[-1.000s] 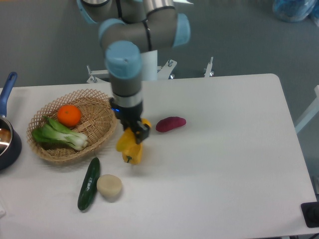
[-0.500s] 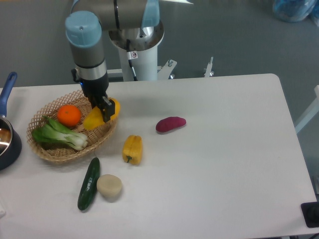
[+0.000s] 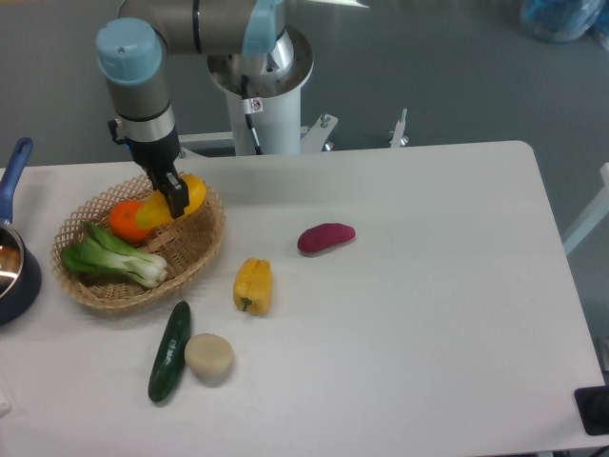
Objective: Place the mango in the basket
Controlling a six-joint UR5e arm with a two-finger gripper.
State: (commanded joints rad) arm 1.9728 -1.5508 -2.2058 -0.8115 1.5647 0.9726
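The mango [image 3: 189, 195], yellow shading to orange, is held in my gripper [image 3: 173, 199], which is shut on it. It hangs over the far right part of the light tan wicker basket [image 3: 198, 253], just above the round orange [image 3: 124, 223]. I cannot tell whether the mango touches the orange or the basket. The basket also holds a green bok choy [image 3: 112, 259].
A yellow bell pepper [image 3: 252, 284] lies right of the basket. A purple sweet potato [image 3: 325, 236] lies further right. A cucumber [image 3: 169, 350] and a pale round potato [image 3: 209, 356] lie in front. A dark pot with a blue handle [image 3: 13, 257] stands at the left edge.
My gripper carried the mango from beside the bell pepper leftward and back, over the basket rim to above the orange. The other things have not moved.
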